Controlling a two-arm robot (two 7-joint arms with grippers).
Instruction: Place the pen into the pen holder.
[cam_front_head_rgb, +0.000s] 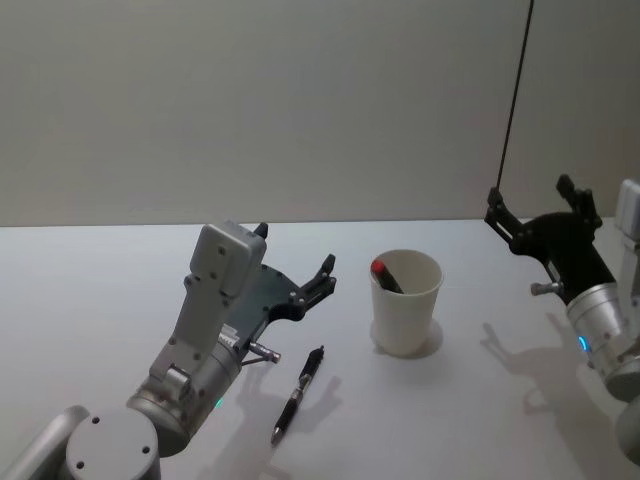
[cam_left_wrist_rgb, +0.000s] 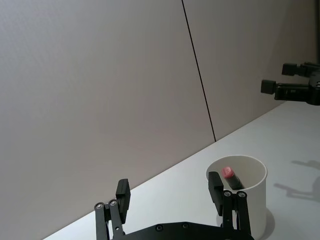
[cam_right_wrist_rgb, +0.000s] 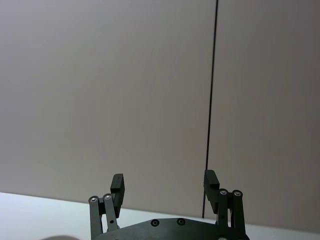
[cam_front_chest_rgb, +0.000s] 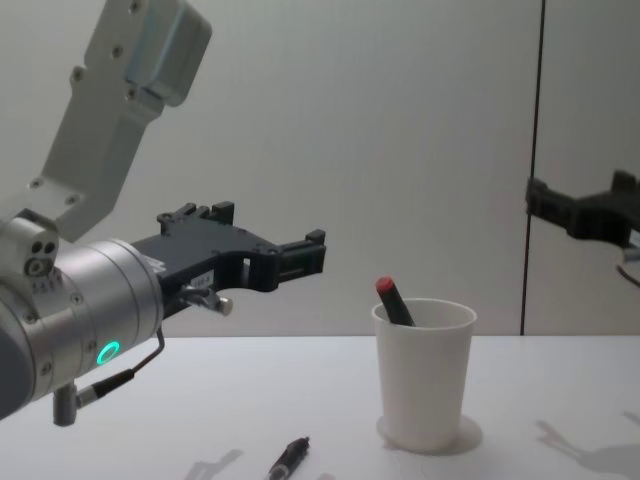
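A black pen lies on the white table, also seen low in the chest view as the pen. The pen holder, a white paper cup, stands upright to its right and holds another pen with a red tip. My left gripper hovers open and empty above the table, just beyond the lying pen and left of the cup. From the left wrist, the cup shows behind the left gripper's right-hand finger. My right gripper hangs open and empty in the air, right of the cup.
The white table runs back to a grey wall with a dark vertical seam. Bare tabletop lies around the cup and the pen.
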